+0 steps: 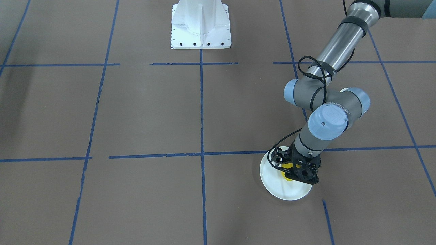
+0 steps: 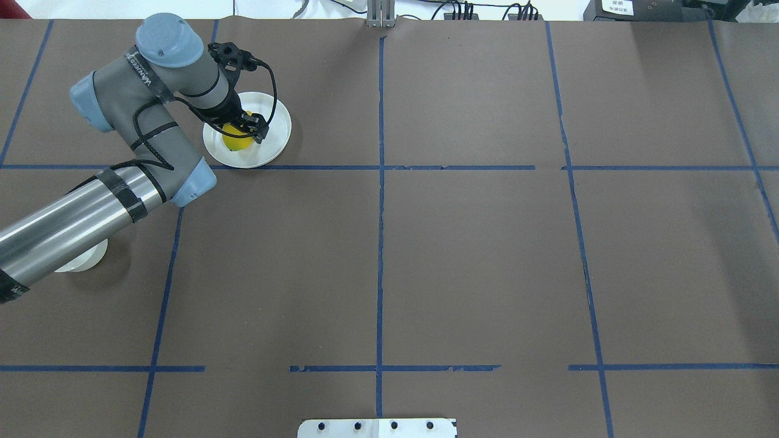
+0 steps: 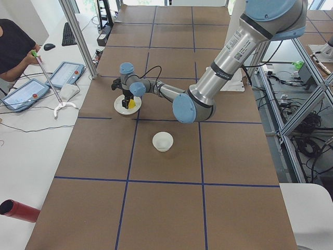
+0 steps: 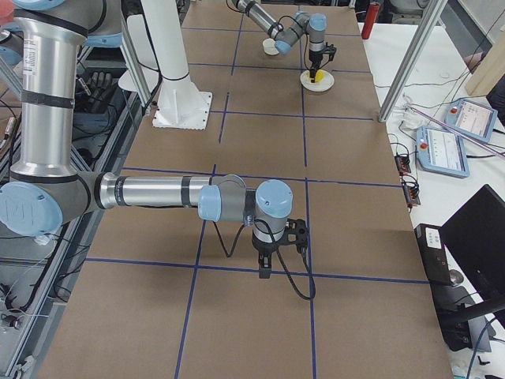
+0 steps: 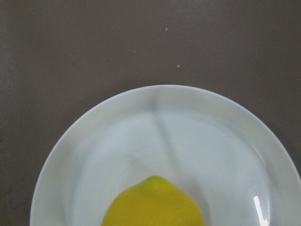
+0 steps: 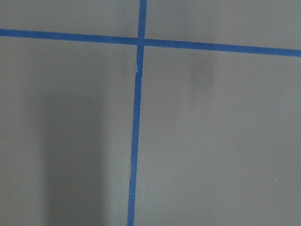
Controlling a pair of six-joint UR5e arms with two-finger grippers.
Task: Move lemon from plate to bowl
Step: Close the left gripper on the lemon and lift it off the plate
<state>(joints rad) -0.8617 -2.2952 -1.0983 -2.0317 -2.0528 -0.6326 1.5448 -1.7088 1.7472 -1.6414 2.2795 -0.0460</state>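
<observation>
The left end effector (image 2: 246,129) is down over the lemon (image 2: 234,140), its black fingers close around the fruit; I cannot tell whether they are gripping it. The lemon lies on the plate (image 2: 277,131), at the far-left part of the counter (image 2: 487,255) in the overhead view. The right end effector (image 4: 264,272) points down above bare counter, and how far apart its fingers stand cannot be told.

Brown paper covers the counter, marked into squares by blue tape (image 6: 135,141). The left-side view alone shows the whole bowl (image 3: 163,141), well apart from the plate; overhead, the left forearm hides most of it. That side view also shows a seated operator (image 3: 13,44) beside the counter.
</observation>
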